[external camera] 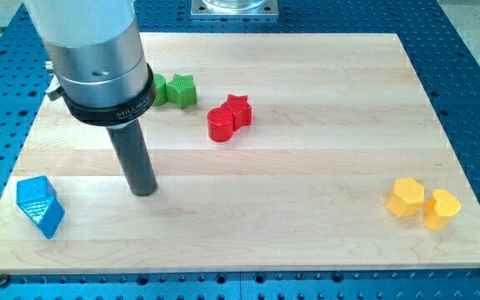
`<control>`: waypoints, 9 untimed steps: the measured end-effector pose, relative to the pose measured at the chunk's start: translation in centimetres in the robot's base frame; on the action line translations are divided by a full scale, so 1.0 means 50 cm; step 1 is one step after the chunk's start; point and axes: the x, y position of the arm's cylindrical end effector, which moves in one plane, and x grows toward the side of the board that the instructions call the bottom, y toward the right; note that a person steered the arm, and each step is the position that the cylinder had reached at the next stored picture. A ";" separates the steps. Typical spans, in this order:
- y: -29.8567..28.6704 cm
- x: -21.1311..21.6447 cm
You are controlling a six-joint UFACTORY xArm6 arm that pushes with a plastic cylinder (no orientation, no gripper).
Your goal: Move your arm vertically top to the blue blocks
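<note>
Bright, even overhead light, soft short shadows under blocks, sharp focus throughout, mild sheen on the wooden board (307, 167).

Our arm (90, 42) is a broad silvery-grey cylinder, ringed below by a black collar (111, 104) with faint pale lettering. From it runs our straight dark rod, ending at my tip (144, 192).

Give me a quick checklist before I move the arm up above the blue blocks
1. blue blocks located, view's bottom left: ok.
2. my tip visible, right of the blue blocks and apart from them: ok.
3. Tip already above the blue blocks: not ok.
4. Path leftward free of blocks: ok.
5. green blocks and red blocks off the path, nearer the view's top: ok.
6. yellow blocks far right, out of the way: ok.
</note>
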 end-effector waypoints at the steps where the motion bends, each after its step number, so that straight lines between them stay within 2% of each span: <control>1: 0.001 0.001; 2: 0.017 -0.011; 3: -0.016 -0.114; 5: -0.038 -0.167; 6: -0.007 -0.152; 7: 0.118 -0.074; 8: 0.183 -0.053; 9: 0.095 -0.064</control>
